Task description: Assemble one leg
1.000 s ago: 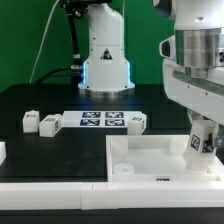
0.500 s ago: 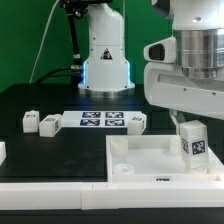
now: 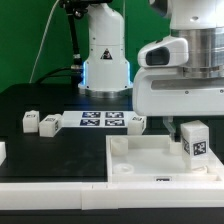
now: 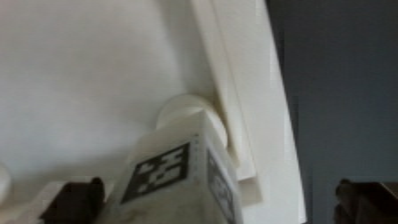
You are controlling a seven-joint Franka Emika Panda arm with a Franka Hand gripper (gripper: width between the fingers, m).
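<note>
A white leg [image 3: 196, 141] with a black-and-white tag stands upright in the corner socket at the exterior view's right end of the large white panel [image 3: 140, 158]. My gripper [image 3: 186, 128] hangs over it. In the wrist view the leg [image 4: 178, 175] rises between my two dark fingers [image 4: 80, 200]. The fingers stand wide apart and neither presses on the leg, so my gripper [image 4: 222, 205] is open. The round socket [image 4: 187, 115] shows at the leg's foot by the panel's raised rim [image 4: 240, 90].
Three loose legs lie on the black table: two at the exterior view's left [image 3: 29, 122] [image 3: 49, 124] and one [image 3: 137, 122] right of the marker board [image 3: 100, 121]. The robot base [image 3: 105, 60] stands behind. A white part [image 3: 2, 152] shows at the left edge.
My wrist has turned around the leg and the fingers have come off it. The leg stays upright in the corner socket.
</note>
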